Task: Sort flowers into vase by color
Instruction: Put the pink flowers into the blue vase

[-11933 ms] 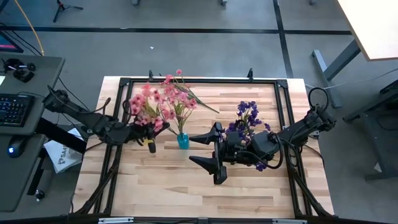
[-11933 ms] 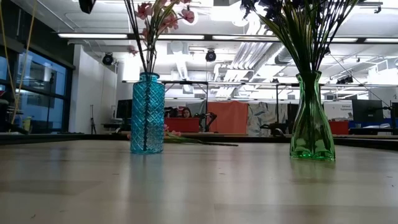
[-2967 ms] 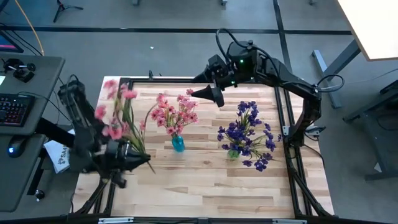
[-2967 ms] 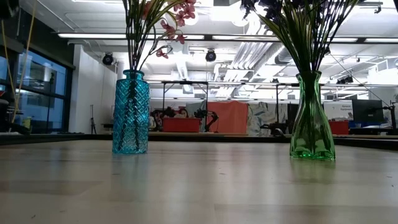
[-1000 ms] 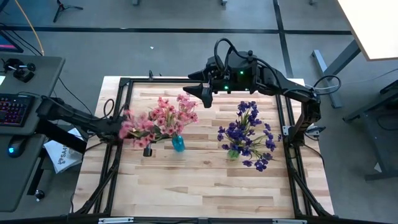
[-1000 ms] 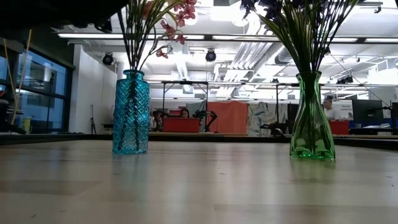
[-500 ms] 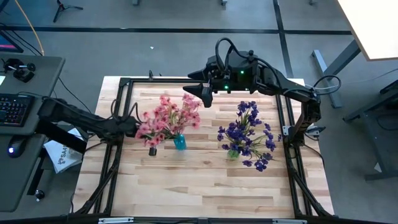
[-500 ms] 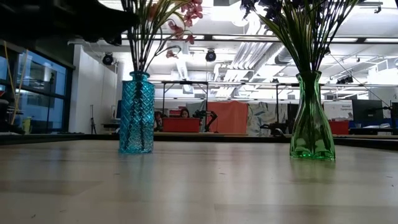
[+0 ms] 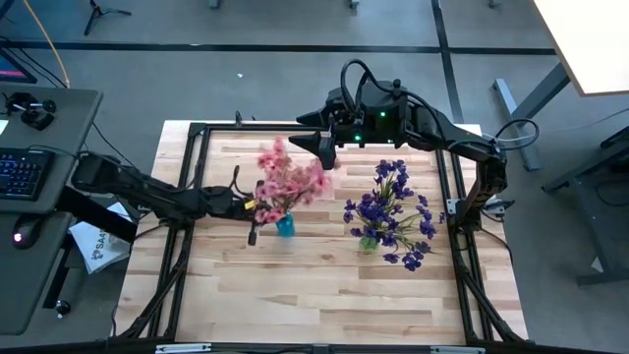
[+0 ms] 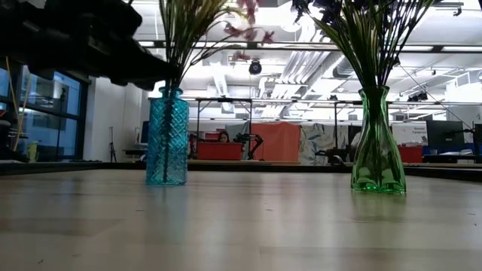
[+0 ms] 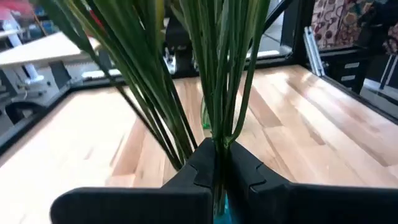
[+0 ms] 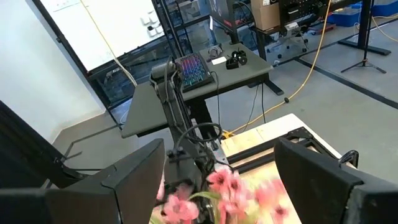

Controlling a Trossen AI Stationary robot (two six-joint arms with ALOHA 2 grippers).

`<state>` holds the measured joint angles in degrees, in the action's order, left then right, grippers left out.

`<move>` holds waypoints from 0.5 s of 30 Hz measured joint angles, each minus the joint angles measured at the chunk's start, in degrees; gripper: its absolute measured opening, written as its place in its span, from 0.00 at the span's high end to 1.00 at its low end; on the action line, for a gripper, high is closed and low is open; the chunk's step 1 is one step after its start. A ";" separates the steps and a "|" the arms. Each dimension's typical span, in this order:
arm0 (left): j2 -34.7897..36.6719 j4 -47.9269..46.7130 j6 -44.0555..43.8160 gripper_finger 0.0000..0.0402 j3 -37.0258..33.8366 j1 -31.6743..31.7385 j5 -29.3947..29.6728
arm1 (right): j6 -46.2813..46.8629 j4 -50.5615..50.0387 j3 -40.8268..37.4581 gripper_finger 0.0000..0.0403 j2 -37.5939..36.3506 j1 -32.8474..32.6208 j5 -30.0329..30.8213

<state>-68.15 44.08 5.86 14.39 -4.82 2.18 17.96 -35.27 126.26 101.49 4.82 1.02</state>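
Note:
My left gripper [image 9: 263, 212] reaches in from the table's left and is shut on a bunch of pink flowers [image 9: 291, 179], right at the mouth of the blue vase [image 9: 285, 225]. In the low view its dark fingers [image 10: 154, 75] meet the blue vase's neck [image 10: 167, 94]. More pink flowers stand in that vase. The purple flowers [image 9: 391, 211] stand in the green vase [image 10: 376, 143] on the right. My right gripper [image 9: 316, 147] hangs open high over the far side, touching nothing. My left gripper pinches several thin green stems [image 11: 217, 138] together between its two fingers, low on the stems, just above the vase's mouth. The fingers come nearly level from the table's left and lie across the stems. The stems rise upright and fan out, with the blossoms above the vase.
A black frame [image 9: 314, 128] borders the wooden table. The near half of the tabletop [image 9: 324, 295] is bare wood. A desk with a keyboard [image 9: 20, 172] stands beyond the left edge. The right wrist view looks down on the pink blossoms [image 12: 217, 183].
My left gripper, still shut on the pink stems, has moved down and toward the table's right, up to the blue vase. The held blossoms have swung from left of the vase to above it. The blue vase has slid slightly.

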 joint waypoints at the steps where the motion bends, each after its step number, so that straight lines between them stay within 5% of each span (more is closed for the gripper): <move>1: -0.64 0.10 -0.42 1.00 0.00 0.10 0.10 | 0.00 0.00 0.00 0.26 0.00 0.00 -0.02; 15: -5.59 2.26 -8.57 1.00 0.06 0.30 0.76 | -0.39 -0.02 0.00 0.26 0.00 0.00 -1.20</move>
<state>-73.74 46.34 -2.70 14.45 -4.51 2.94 17.56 -35.29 126.26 101.49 4.82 -0.18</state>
